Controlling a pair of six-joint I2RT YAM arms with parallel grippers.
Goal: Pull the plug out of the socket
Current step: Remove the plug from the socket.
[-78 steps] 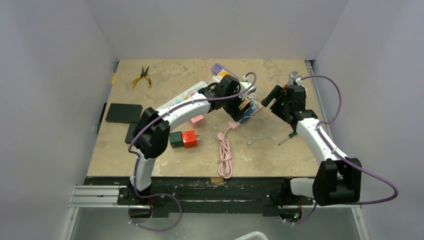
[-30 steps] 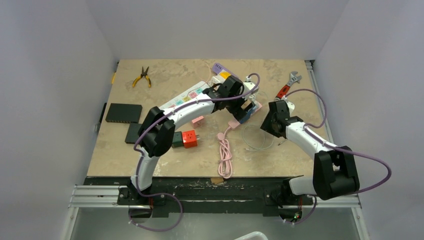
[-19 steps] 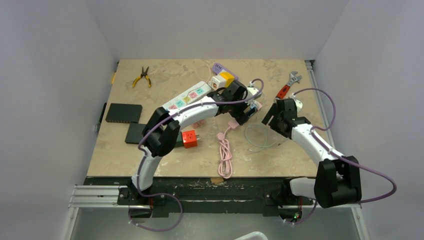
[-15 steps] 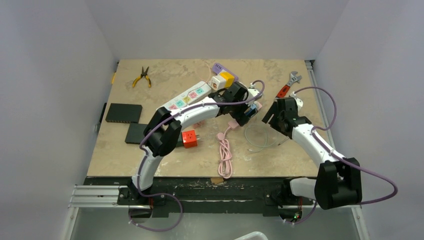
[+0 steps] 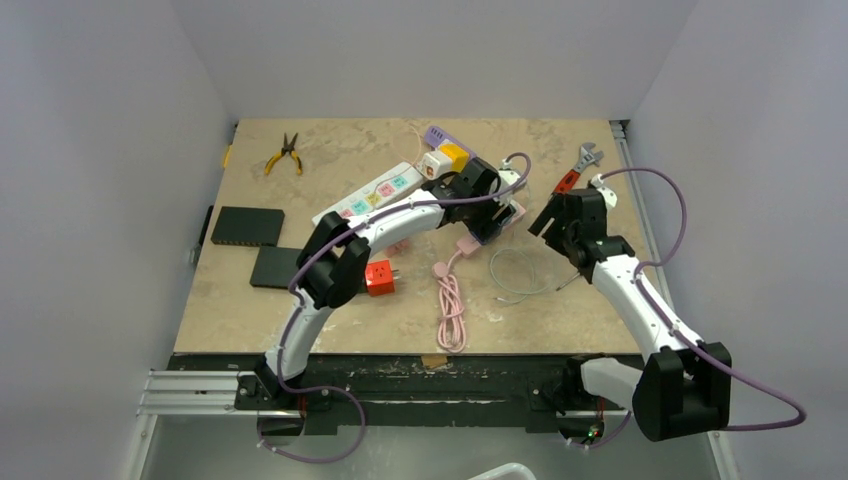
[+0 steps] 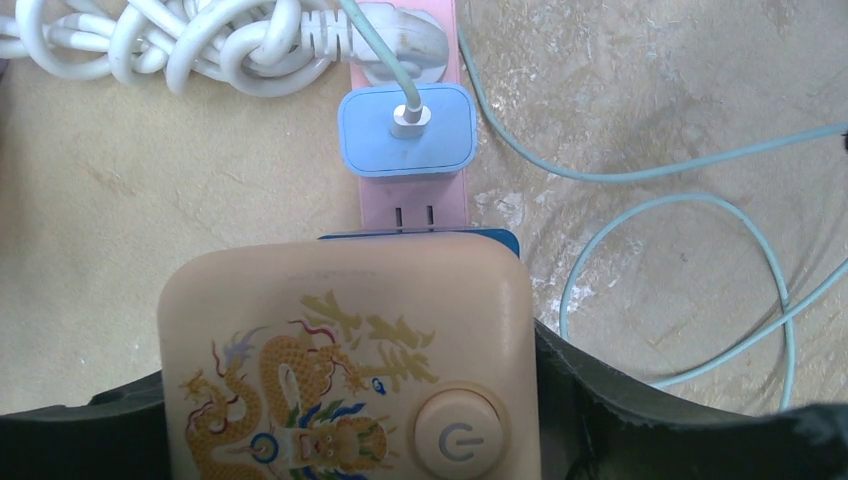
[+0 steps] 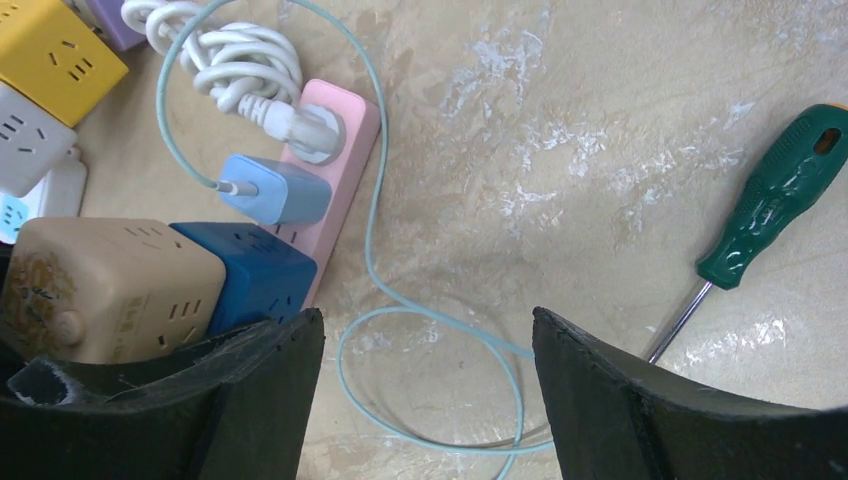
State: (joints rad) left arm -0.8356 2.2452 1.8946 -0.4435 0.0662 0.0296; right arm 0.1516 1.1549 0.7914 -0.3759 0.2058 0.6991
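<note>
Backing off since a second ago, the right claw [image 7: 425, 350] is now hanging just right of the pink power strip [image 6: 410, 205], jaws spread with nothing between them. The left claw [image 5: 496, 212] is reaching further over that strip's end. It is clamping the beige cube socket [image 6: 345, 340], with its fingers [image 6: 580, 390] pressing on both flanks.

The light blue plug [image 6: 405, 130] is sitting fully seated in the strip, between the white corded plug [image 6: 395, 45] and the cube, so the pull itself is not done. By my reading only the bracing is being settled, and the right claw is yet to grip.

The left wrist view is showing the plug square from above, with two bare slots between it and the cube. The right wrist view is adding a dark blue cube [image 7: 255, 270] beside the beige one, and a green screwdriver [image 7: 775, 190] lying on the tabletop [image 7: 560, 150] well right of the strip.
</note>
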